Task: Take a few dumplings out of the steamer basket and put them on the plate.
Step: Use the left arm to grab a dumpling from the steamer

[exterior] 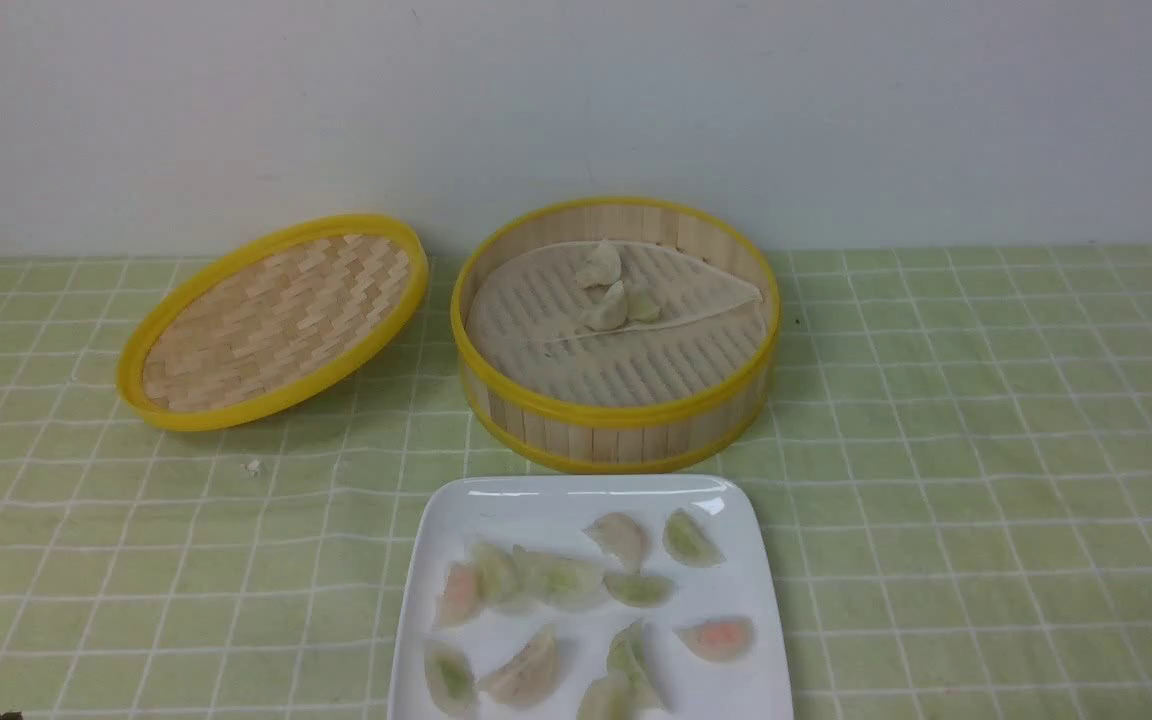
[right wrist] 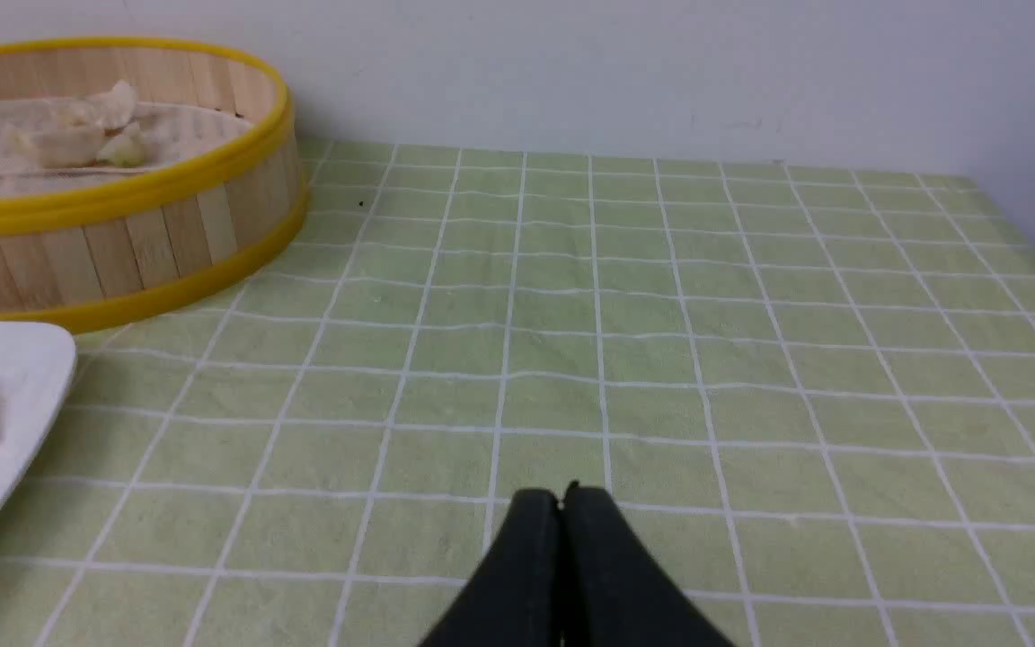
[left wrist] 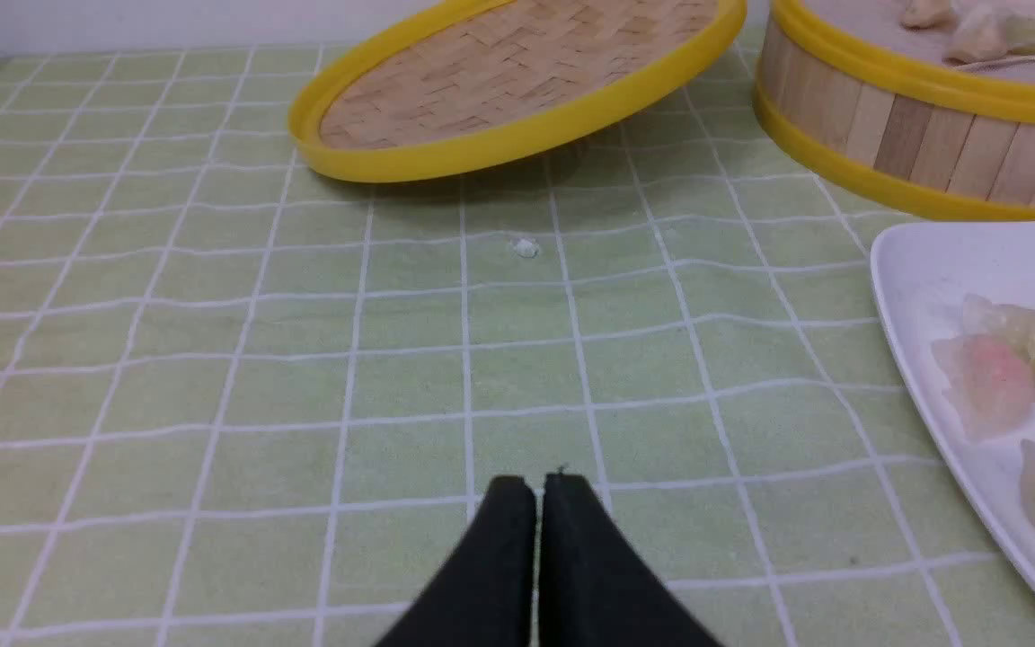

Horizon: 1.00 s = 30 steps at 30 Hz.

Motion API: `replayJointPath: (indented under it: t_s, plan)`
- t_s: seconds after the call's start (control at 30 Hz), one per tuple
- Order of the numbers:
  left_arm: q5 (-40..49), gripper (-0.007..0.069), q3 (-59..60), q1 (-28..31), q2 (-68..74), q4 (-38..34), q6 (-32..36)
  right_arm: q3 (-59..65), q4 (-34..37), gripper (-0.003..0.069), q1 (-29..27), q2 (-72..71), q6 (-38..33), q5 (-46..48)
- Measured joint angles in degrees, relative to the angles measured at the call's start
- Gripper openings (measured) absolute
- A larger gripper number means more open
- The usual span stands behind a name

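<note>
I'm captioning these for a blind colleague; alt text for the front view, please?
Three small pale dumplings sit in a round bamboo steamer basket behind a white plate of translucent dumplings. A yellow-rimmed woven lid tilts at left, on green checked cloth.

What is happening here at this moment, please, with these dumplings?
Nothing is being handled now: the robot's left fingers and right fingers are shut and empty. The job is moving a few dumplings from the steamer basket to the plate. Three dumplings sit clustered in the basket, while many others lie on the plate. The woven lid leans beside the basket.
</note>
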Motion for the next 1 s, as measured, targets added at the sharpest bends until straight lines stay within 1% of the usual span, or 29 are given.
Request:
replayJointPath:
  t_s: [1.0]
  plan:
    - [-0.64, -0.0006, 0.00, 0.00, 0.00, 0.64, -0.08, 0.00, 0.00, -0.0015, 0.00, 0.00, 0.57, 0.00]
